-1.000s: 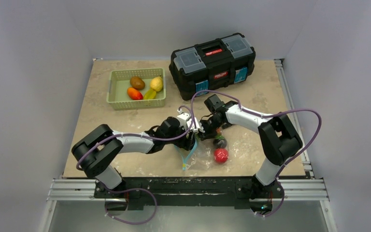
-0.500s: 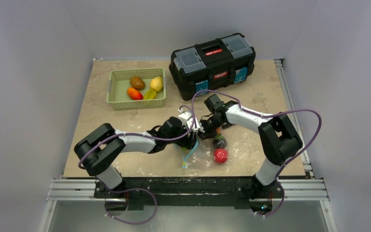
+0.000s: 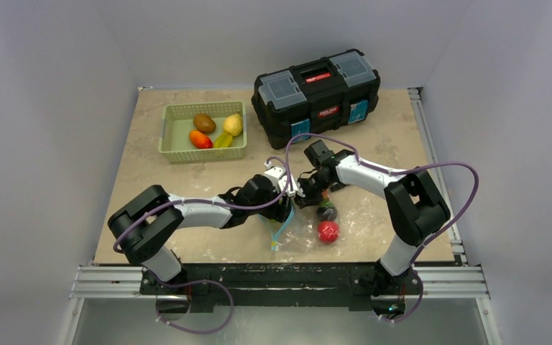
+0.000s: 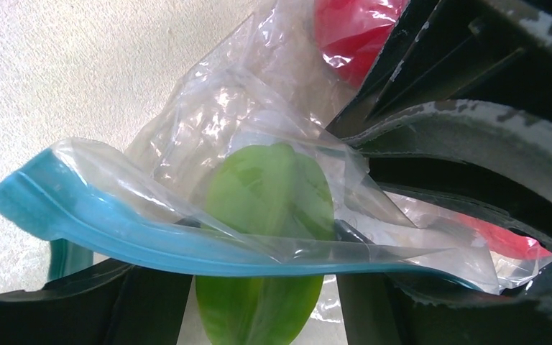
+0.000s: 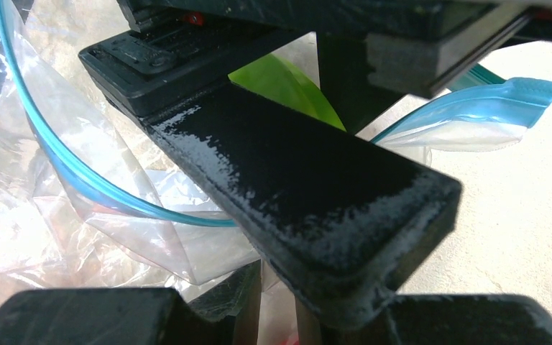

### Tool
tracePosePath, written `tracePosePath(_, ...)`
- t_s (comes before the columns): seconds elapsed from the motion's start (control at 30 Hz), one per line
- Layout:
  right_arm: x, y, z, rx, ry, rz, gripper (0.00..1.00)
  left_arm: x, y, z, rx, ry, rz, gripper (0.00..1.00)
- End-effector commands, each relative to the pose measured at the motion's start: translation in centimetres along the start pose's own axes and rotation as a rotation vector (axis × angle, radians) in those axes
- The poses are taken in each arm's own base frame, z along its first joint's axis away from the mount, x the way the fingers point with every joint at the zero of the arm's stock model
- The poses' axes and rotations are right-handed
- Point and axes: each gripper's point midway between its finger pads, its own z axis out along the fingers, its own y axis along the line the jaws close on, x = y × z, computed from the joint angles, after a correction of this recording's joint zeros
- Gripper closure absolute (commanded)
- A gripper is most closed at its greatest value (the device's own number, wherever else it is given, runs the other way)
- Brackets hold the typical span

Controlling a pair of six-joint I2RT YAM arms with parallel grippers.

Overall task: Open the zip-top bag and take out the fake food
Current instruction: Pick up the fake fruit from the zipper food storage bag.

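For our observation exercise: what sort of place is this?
Probably a robot test bench in a lab: a left arm and right arm bolted to a metal rail, plain walls boxing in the table, and props like a basket of plastic fruit.

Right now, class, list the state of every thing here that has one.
zip-top bag: mouth open
green fake food: at bag's mouth
red fake food: inside bag
left gripper: open around green fake food
right gripper: shut on bag's edge
toolbox: closed
green basket: partly filled
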Motion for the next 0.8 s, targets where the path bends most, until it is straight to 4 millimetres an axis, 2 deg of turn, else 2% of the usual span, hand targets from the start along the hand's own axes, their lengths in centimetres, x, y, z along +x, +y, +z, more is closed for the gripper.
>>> tracePosePath(0.0,-1.6,-1.2,-0.3,0.027,-0.035,-0.009,0.78,-1.5,-2.6,-0.5,0.066,-0.032,0.071,0.32)
tracePosePath(0.13,-1.6,-1.2,-0.3,0.027,-0.036,-0.008,0.78,-1.7,-3.1,-0.4,0.080,-0.034,0.076,0.32)
tracePosePath(0.2,-1.6,-1.2,-0.3,0.028,-0.036,-0.008,0.78,-1.6,-3.1,-0.2,0.076,-0.028,0.076,0.36)
tracePosePath(0.37,-1.6,-1.1,-0.3,0.025,-0.035,-0.007,0.79,-0.9,-2.3,-0.3,0.036,-0.002,0.079,0.54)
tracePosePath(0.57,-1.3,-1.1,-0.4,0.035,-0.024,-0.013,0.79,-1.5,-1.4,-2.2,-0.017,-0.019,0.097,0.88)
tracePosePath(0.63,-1.5,-1.1,-0.6,0.039,-0.026,-0.018,0.79,-2.0,-1.5,-3.0,-0.018,-0.031,0.106,0.94)
tracePosePath(0.77,-1.8,-0.8,-0.9,0.043,-0.036,-0.033,0.78,-2.7,-1.7,-4.6,-0.010,-0.059,0.107,0.99)
